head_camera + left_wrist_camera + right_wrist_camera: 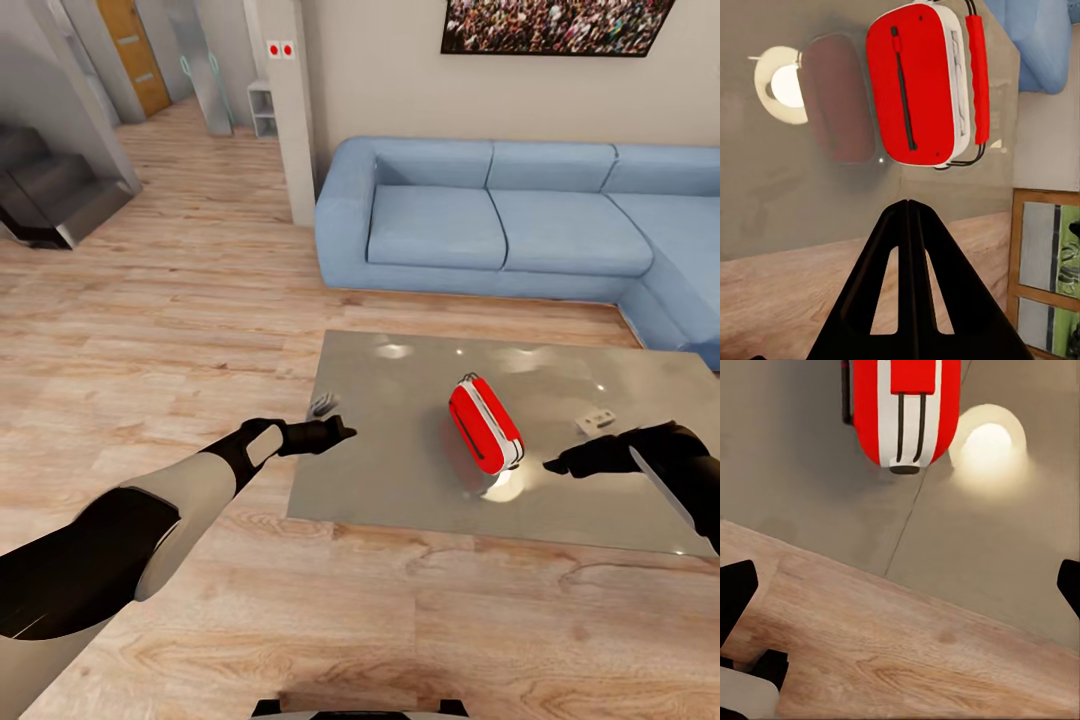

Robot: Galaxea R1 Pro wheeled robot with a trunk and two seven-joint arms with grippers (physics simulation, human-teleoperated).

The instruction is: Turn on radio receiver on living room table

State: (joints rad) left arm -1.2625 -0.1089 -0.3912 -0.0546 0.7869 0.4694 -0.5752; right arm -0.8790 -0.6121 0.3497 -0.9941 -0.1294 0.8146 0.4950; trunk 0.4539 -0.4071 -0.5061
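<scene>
Currently the radio receiver (485,423) lies mid-table (400,480), between both arms. Left gripper (335,434) jaws clenched; right gripper (562,465) jaws released, near the radio, not touching. Advise: ease the right gripper in slowly and press lightly, so the radio doesn't slide.

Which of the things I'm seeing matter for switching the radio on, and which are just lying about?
For the job:
- radio, standing on edge
- table
- left gripper, shut
- right gripper, open

Lying about:
- small white box on the table
- small grey item at the table's edge
- sofa
</scene>
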